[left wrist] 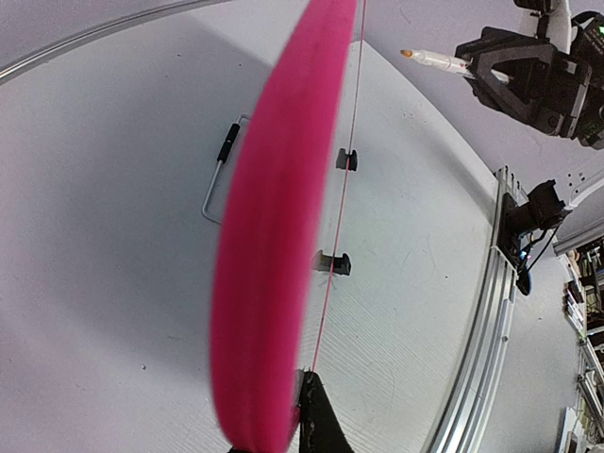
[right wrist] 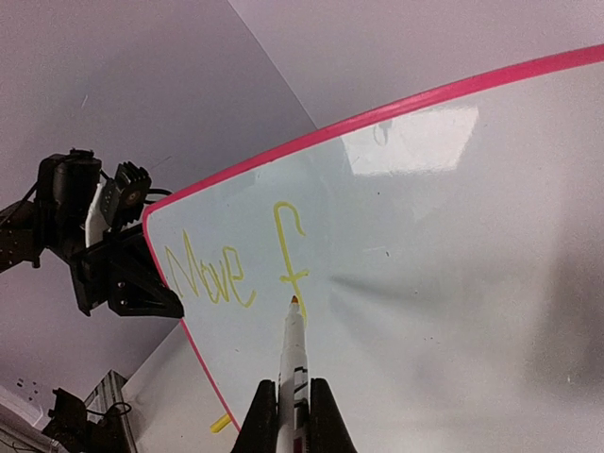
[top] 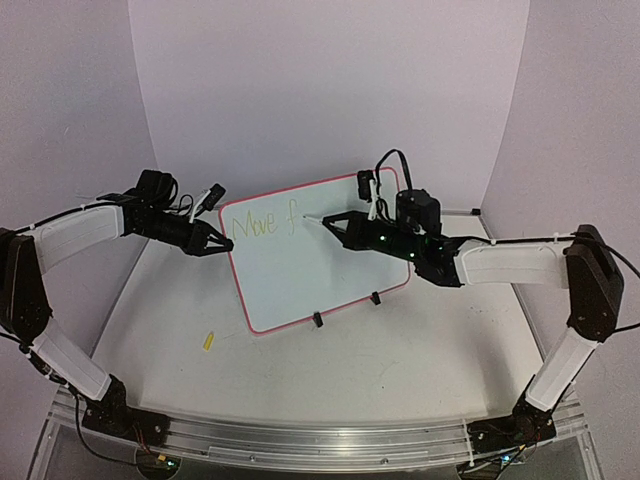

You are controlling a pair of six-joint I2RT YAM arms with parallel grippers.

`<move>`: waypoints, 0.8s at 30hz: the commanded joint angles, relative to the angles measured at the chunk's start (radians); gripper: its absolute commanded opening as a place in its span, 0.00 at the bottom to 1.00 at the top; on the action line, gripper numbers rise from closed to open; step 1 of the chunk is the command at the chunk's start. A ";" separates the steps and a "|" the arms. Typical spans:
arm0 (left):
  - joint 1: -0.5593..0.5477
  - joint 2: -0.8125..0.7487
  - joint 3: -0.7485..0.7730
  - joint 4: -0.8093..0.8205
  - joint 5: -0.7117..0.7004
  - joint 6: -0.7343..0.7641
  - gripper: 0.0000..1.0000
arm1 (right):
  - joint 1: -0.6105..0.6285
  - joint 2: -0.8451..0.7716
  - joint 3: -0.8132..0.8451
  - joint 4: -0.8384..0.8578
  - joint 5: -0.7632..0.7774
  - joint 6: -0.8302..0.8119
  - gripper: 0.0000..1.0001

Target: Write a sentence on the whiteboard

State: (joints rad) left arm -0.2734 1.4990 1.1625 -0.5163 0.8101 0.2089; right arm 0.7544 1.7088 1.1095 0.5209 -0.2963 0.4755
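The whiteboard (top: pixel 300 275), white with a pink rim, stands tilted on two black feet. On it is yellow-green writing, "Move f" (top: pixel 258 222), the only part of the sentence that shows. It also shows in the right wrist view (right wrist: pixel 236 274). My left gripper (top: pixel 222 243) is shut on the board's left rim (left wrist: pixel 274 236). One finger (left wrist: pixel 321 425) shows beside the rim. My right gripper (right wrist: pixel 291 420) is shut on a white marker (right wrist: pixel 294 359). The marker's tip is at the lower stem of the "f". I cannot tell whether it touches the board.
A yellow marker cap (top: pixel 208 341) lies on the table left of the board's lower corner; it also shows in the right wrist view (right wrist: pixel 220 424). A wire stand (left wrist: pixel 222 170) props the board from behind. White walls enclose the table on three sides.
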 commanded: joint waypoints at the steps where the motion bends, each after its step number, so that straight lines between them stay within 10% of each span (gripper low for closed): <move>1: -0.014 -0.022 -0.008 -0.007 -0.073 0.022 0.00 | -0.025 -0.045 -0.013 0.001 -0.061 -0.008 0.00; 24: -0.025 -0.012 -0.007 -0.013 -0.084 0.026 0.00 | -0.029 0.063 0.082 -0.008 -0.008 -0.025 0.00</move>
State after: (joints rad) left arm -0.2771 1.4986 1.1625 -0.5163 0.8082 0.2096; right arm 0.7272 1.7570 1.1408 0.4938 -0.3364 0.4632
